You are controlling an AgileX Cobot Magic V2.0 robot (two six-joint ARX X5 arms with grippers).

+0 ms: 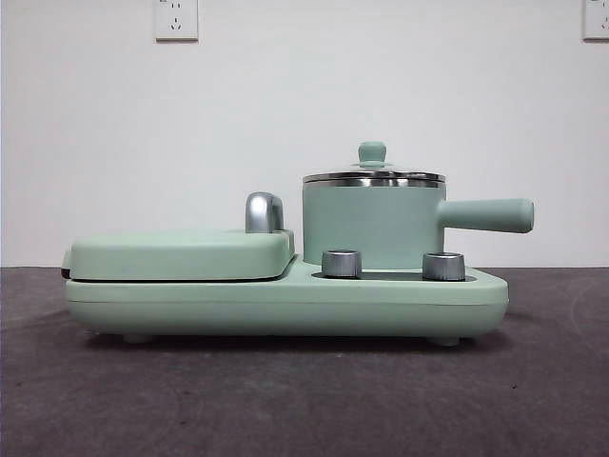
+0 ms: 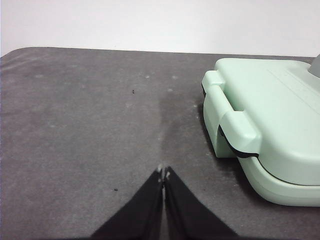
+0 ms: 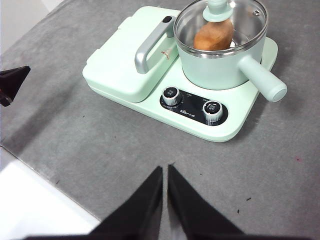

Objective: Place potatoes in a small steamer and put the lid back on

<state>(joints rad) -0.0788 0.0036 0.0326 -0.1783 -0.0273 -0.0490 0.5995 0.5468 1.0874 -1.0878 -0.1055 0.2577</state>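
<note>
The small steamer [image 1: 373,227], a mint-green pot with a side handle, stands on the right of the mint-green appliance; it also shows in the right wrist view [image 3: 220,62]. The glass lid [image 1: 373,174] with its green knob sits on the pot's rim [image 3: 235,20]. The orange-brown potato [image 3: 214,35] lies inside the pot, seen through the lid. My right gripper [image 3: 165,172] is shut and empty, high over the table in front of the appliance. My left gripper [image 2: 163,174] is shut and empty, over bare table beside the griddle end.
The flat griddle section [image 1: 181,255] with its chrome handle [image 1: 264,212] takes up the appliance's left half. Two steel dials [image 1: 342,264] [image 1: 443,267] face forward. The grey table ends near the right gripper at a white edge [image 3: 30,210].
</note>
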